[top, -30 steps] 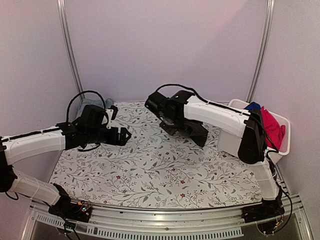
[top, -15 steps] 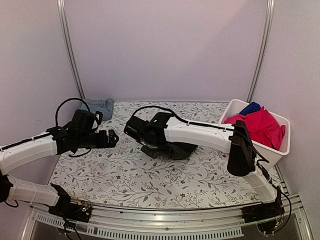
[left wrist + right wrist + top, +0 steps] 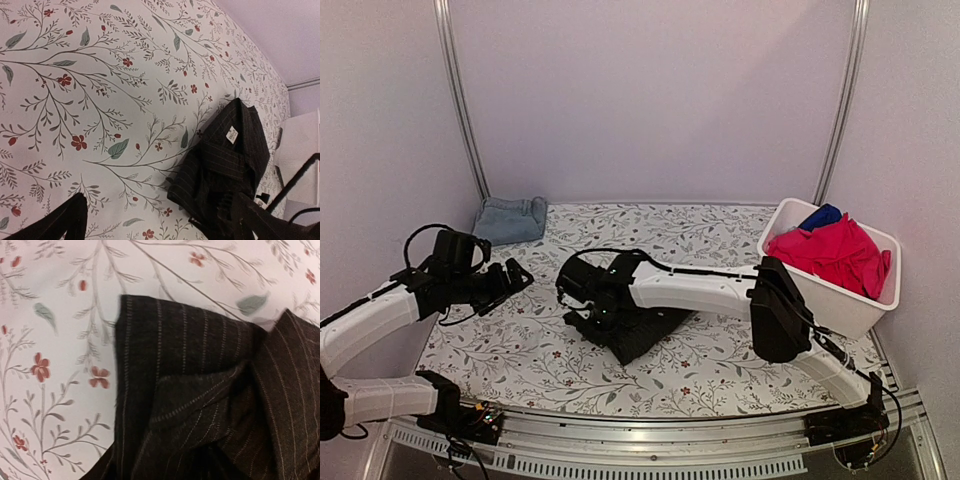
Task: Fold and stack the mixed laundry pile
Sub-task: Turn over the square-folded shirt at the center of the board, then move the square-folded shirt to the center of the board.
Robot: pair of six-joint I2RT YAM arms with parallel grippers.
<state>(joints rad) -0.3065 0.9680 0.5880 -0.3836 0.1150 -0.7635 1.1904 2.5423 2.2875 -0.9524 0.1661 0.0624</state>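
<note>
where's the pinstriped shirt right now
In the top view the pinstriped shirt lies on the floral table cover near its middle, under the right arm, left of the white bin.

- Pinstriped shirt [image 3: 200, 405]: dark woven cloth, matt, slightly fuzzy up close, with thin pale stripes; small white label [image 3: 231, 134] at the collar (fabric or paper, hard to say).
- Surface cover [image 3: 720, 370]: pale sheet with a printed floral pattern, smooth and flat, low sheen.
- Denim piece [image 3: 510, 220]: light blue cloth, soft, matt.
- Bin [image 3: 840, 310]: white plastic, smooth, faintly glossy.
- Red-pink cloth [image 3: 835, 255]: soft, matt, creased.
- Royal blue cloth [image 3: 820, 215]: matt.
- Left arm [image 3: 370, 315] and right arm [image 3: 690, 290]: smooth white shells, plastic by the look, slight sheen; joints matt black.
- Front rail [image 3: 650, 440] and corner posts [image 3: 460, 100]: bare silvery metal, dull shine.
</note>
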